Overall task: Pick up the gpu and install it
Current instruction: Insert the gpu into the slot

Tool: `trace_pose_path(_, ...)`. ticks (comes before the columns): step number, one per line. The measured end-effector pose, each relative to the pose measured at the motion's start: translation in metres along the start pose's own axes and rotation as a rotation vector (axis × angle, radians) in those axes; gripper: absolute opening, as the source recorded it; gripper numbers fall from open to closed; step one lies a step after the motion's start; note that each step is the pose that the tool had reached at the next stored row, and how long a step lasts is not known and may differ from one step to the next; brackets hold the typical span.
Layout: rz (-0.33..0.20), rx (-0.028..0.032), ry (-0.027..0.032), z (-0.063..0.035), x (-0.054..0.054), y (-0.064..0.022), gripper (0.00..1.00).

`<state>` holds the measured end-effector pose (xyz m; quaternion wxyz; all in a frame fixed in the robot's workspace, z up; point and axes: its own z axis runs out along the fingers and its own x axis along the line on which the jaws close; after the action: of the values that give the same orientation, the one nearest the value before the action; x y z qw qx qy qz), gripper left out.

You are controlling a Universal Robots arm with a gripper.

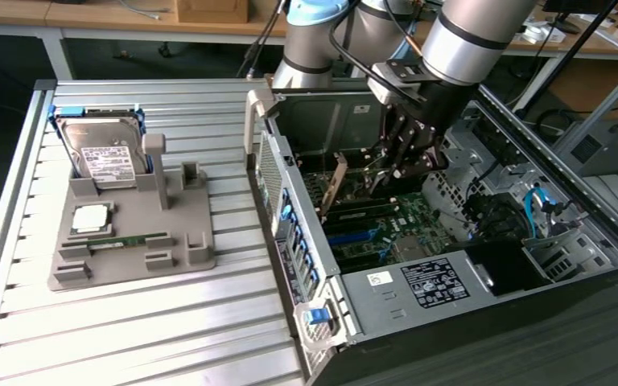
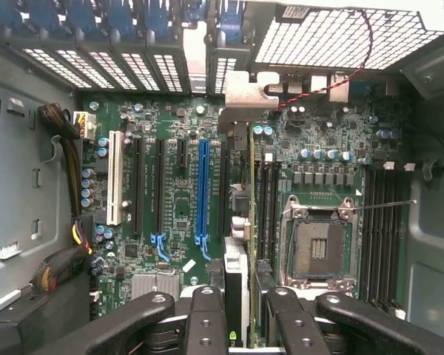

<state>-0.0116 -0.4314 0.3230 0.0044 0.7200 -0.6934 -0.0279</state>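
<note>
Graphics card carried edge-on inside an open computer case.

Nearest in the wrist view, the gripper [image 2: 237, 325] is clenched on the gpu [image 2: 250, 222], a thin card seen on edge, standing upright over the motherboard [image 2: 170, 222] between the blue slot [image 2: 203, 188] and the bare processor socket [image 2: 316, 248], its metal bracket [image 2: 251, 89] toward the vented rear wall. By judgement: light, stiff and brittle, best held by its top edge, clear of components and contact fingers. The exterior view shows the gripper [image 1: 401, 165] low inside the case [image 1: 566, 265] with the card's tan face [image 1: 334, 186] tilted. On that view's left, a grey holder [image 1: 126, 249] carries a hard drive [image 1: 105, 153] and a green memory stick [image 1: 126, 239].
</note>
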Motion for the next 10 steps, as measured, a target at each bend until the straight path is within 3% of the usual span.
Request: trace_pose_path(10, 0.0, 0.0, -0.0001, 0.0015, 0.0019, 0.0001, 0.27)
